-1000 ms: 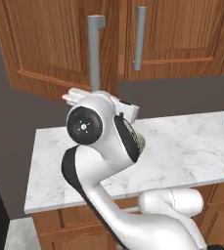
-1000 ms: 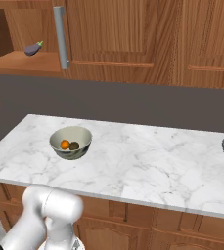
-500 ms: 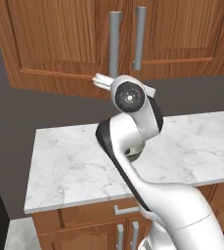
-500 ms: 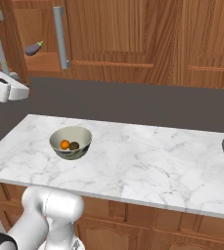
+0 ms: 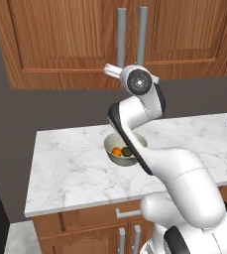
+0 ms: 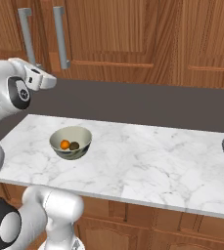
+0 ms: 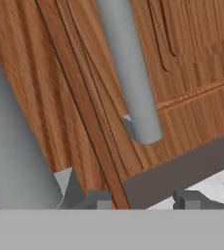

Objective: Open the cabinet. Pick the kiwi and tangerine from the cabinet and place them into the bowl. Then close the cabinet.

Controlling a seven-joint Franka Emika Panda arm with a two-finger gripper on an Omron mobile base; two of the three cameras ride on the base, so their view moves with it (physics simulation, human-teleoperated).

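**Arm raised to the slightly open cabinet, fruit in the bowl**

The arm rises from the base, bends above the worktop [image 5: 75,163] and lifts its wrist up to the lower edge of the cabinet [image 5: 70,44]. The end effector [image 5: 111,70] points toward the cabinet's 2 doors, the left one still slightly ajar, just beneath the 2 grey bar handles [image 5: 121,34]. Its fingers are apart and hold nothing.

Below the end effector and nearer the base, the bowl [image 5: 111,145] stands on the worktop with the tangerine [image 5: 116,151] and the kiwi [image 5: 127,151] lying side by side in it, touching.

The right base view shows the end effector [image 6: 49,80] in profile, a little short of the door face and under the handles [image 6: 60,36], and the bowl [image 6: 82,138] unobstructed. The hand view, rolled, shows the door seam [image 7: 84,107] running between the 2 handle ends [image 7: 133,83], with the finger tips [image 7: 100,199] low and a sliver of marble beyond them.
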